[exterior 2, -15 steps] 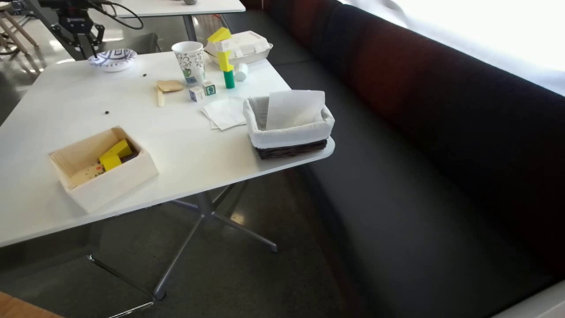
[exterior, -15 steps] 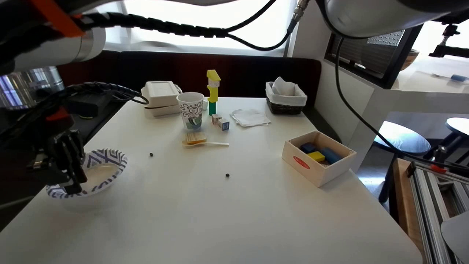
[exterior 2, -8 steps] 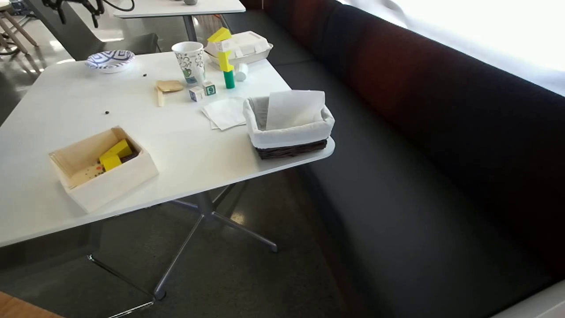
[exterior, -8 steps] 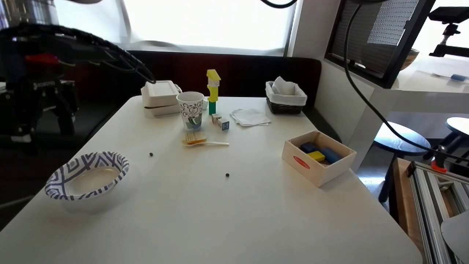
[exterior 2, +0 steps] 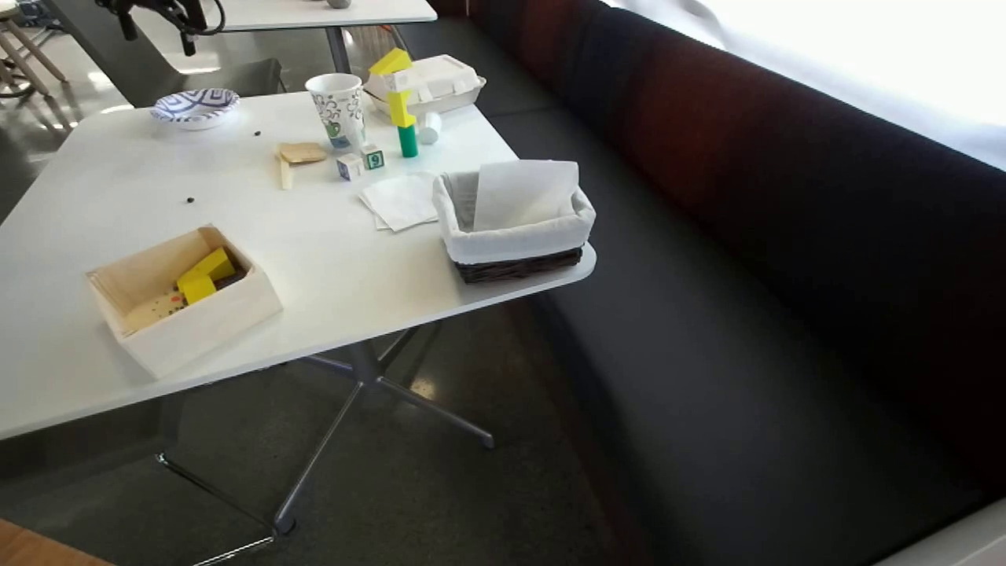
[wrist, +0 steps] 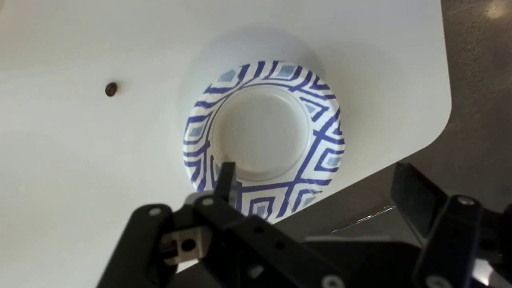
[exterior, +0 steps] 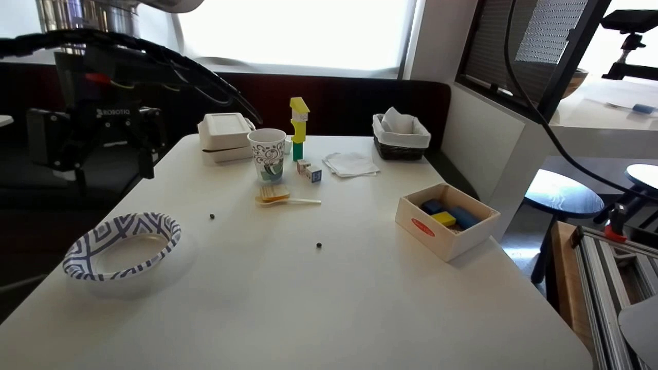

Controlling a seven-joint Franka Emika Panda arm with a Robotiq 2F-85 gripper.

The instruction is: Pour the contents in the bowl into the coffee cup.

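The jaws gaped, holding nothing, above the seemingly empty paper bowl (wrist: 261, 130), which sat on the counter (exterior: 288, 298) apart from the paper coffee cup (exterior: 268, 155), so a straight upward exit likely served best.

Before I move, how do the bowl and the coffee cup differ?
Shape: the bowl is wide and shallow; the coffee cup is tall and narrow.
Print: the bowl has blue stripes around its inside; the coffee cup has dark swirls outside.
Place: the bowl sits near a corner of the table; the coffee cup stands by the takeaway box.
Both are upright, and neither is in the claw.
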